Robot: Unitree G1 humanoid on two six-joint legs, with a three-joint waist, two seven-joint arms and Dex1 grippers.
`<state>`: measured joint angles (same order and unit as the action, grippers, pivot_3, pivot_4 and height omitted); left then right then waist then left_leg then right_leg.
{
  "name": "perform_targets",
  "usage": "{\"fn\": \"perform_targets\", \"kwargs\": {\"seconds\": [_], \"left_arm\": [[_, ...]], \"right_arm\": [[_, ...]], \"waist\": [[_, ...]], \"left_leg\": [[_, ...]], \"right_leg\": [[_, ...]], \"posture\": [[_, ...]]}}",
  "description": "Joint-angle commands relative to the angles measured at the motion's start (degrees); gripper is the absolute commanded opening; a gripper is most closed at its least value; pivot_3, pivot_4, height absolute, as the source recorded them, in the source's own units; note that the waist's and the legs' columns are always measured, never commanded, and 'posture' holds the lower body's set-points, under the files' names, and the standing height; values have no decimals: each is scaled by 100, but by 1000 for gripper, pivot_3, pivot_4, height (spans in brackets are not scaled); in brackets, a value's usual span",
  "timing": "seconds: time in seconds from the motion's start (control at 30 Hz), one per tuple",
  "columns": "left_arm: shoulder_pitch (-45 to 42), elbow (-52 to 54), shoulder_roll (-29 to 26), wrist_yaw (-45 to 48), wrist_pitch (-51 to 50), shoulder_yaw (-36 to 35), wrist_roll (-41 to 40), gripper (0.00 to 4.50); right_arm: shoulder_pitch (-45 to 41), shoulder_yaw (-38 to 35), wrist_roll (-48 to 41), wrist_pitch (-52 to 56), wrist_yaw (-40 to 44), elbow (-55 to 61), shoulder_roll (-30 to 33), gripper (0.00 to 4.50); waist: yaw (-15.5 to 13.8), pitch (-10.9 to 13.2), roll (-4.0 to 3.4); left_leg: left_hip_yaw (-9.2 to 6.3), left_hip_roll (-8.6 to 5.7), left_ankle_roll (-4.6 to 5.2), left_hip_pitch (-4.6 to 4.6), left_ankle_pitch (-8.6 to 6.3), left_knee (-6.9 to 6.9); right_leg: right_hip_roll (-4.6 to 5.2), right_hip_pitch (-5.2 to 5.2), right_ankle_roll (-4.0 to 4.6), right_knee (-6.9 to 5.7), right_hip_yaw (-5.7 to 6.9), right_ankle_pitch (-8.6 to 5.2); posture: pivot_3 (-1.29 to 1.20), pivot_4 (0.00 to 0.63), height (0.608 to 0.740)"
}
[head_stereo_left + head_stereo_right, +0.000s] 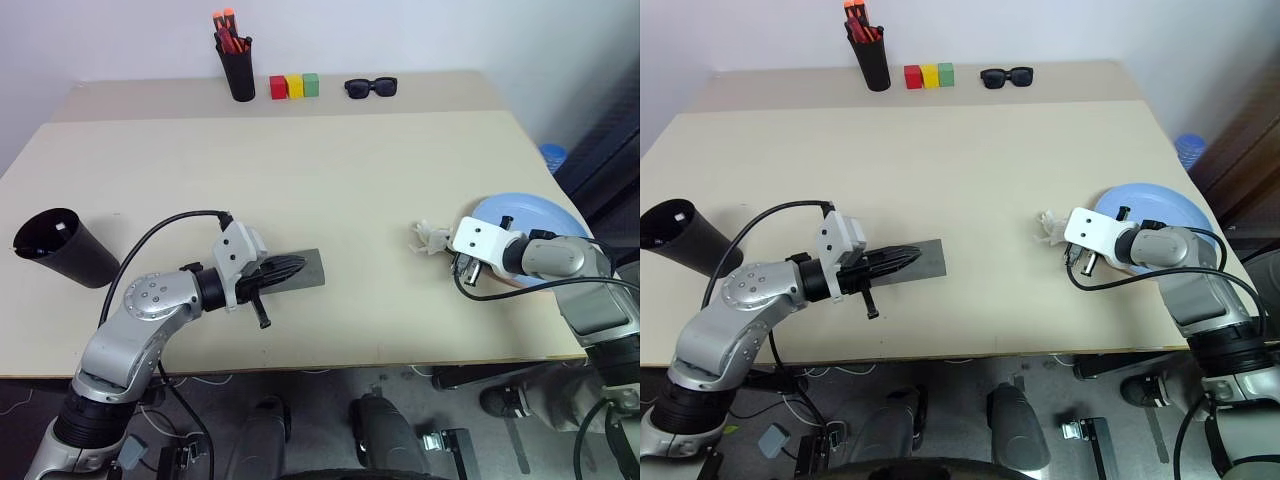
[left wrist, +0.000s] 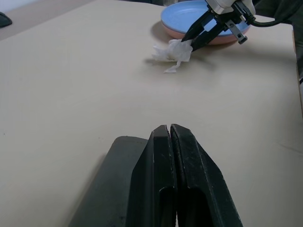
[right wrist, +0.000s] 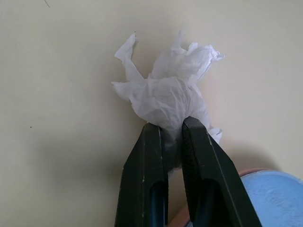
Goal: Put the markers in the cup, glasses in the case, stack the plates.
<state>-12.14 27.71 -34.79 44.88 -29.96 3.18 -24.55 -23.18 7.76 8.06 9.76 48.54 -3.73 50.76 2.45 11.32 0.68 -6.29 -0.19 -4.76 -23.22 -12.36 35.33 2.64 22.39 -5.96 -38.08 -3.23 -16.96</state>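
My right gripper is shut on a crumpled white tissue that rests on the table just left of the plates. The light blue plate lies on the pink plate at the table's right edge. My left gripper is shut with nothing in it and hovers over the closed grey case near the front edge. The black cup stands at the far left with a small white bit inside its mouth. The markers and the glasses are in view.
At the back stand a black pen holder with red and orange markers, three coloured blocks and black sunglasses. Bare table stretches between the arms and the back row.
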Motion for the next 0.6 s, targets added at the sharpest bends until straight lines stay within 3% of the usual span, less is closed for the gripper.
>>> {"fn": "perform_targets", "kwargs": {"seconds": [0.03,0.27,0.47,0.5,0.6], "left_arm": [[-1,210,11,-29,-21,-121,-155,0],[396,265,-5,-297,-36,-494,-194,0],[517,204,-10,-315,36,-550,-169,0],[491,162,13,-344,73,-557,-136,0],[415,97,79,-463,143,-546,-51,0]], "right_arm": [[-130,-417,-86,124,-51,513,153,62],[359,-1778,-527,923,122,645,937,62],[899,-1970,-524,568,186,131,1299,62],[850,-1963,-580,586,181,52,1256,908],[741,-1914,-605,442,131,-158,1211,2112]], "waist": [[-3,0,0],[-67,0,0],[-118,-3,-4],[-109,-5,-10],[-95,-5,-11]], "left_leg": [[0,0,0,0,0,0],[-1,-1,0,-3,0,0],[3,0,6,-1,-3,1],[8,0,6,1,-3,2],[10,2,6,6,-3,2]], "right_leg": [[0,1,0,0,0,0],[3,-1,0,1,1,0],[2,-3,2,6,2,-1],[3,-2,2,5,-2,-1],[1,-3,2,3,-4,-1]], "posture": [[0,150,740],[0,150,740],[0,150,740],[0,150,740],[0,150,740]]}}
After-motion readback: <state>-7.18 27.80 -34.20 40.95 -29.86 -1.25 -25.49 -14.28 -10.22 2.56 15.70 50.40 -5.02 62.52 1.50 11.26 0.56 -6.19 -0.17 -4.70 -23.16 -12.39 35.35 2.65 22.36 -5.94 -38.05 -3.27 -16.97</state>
